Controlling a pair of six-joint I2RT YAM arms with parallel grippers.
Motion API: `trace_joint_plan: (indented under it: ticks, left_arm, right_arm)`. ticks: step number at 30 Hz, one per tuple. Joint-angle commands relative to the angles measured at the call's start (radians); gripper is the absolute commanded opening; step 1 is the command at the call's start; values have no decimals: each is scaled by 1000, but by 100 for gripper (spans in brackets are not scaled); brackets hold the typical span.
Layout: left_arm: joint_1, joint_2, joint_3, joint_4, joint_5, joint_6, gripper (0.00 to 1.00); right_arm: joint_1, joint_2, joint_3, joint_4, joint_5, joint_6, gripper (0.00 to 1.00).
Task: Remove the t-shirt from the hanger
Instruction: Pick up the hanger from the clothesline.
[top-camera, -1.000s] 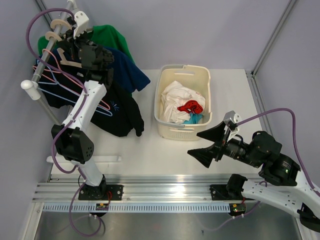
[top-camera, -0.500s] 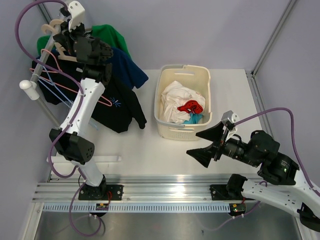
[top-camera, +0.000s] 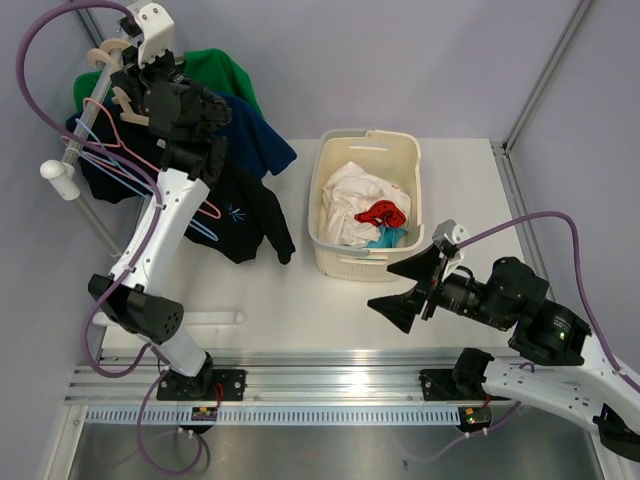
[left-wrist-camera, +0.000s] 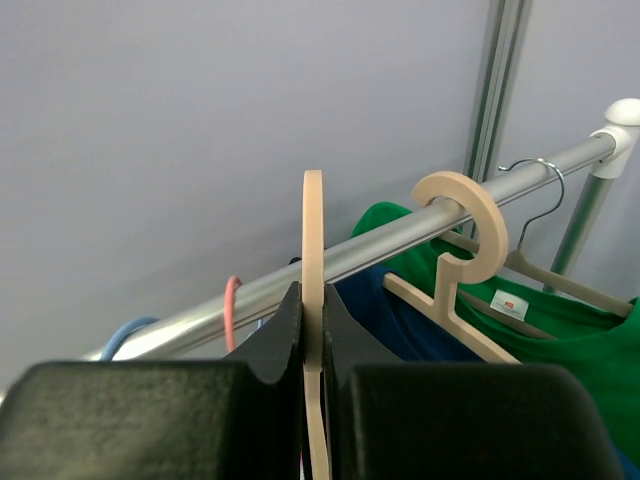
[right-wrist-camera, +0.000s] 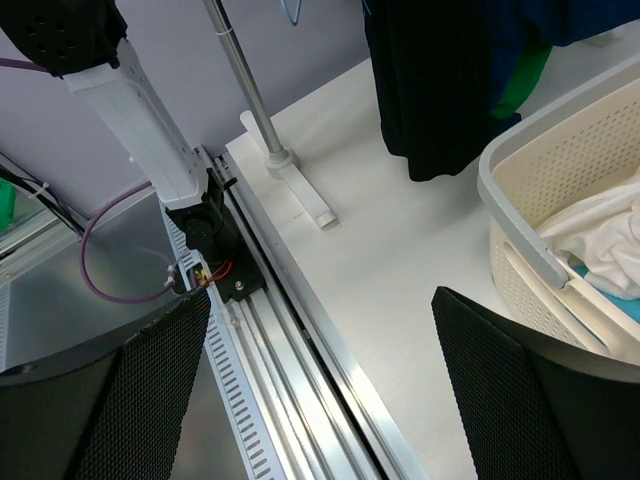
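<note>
Nearest the bases, the right pincer (top-camera: 392, 286) hangs over the white surface (top-camera: 300, 300), its jaws spread wide and holding nothing. Just beyond it stands the cream basket (top-camera: 322, 190) with a white cloth (top-camera: 350, 195) heaped inside. To the left and farther back, the black t-shirt (top-camera: 240, 215) hangs from the rack beside the left arm, its lower edge near the surface (which hanger carries it cannot be told from here). Highest and farthest, the left pincer (left-wrist-camera: 312, 300) is clamped narrow on the hook of a wooden hanger (left-wrist-camera: 313, 240), seen edge-on in front of the rail (left-wrist-camera: 400, 235). A second wooden hanger (left-wrist-camera: 470, 215) hooks over that rail just beside it, with a navy blue shirt (left-wrist-camera: 560, 330) beneath it.
</note>
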Motion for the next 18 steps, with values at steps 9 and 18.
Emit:
trace_joint_plan:
  ticks: [9, 18]
  left_arm:
    - [-129, -118, -120, 36, -45, -19, 0]
    - [-270, -184, -231, 25, -109, -63, 0]
  right_arm:
    - [7, 7, 29, 21, 15, -31, 100]
    - [7, 169, 134, 77, 115, -86, 97]
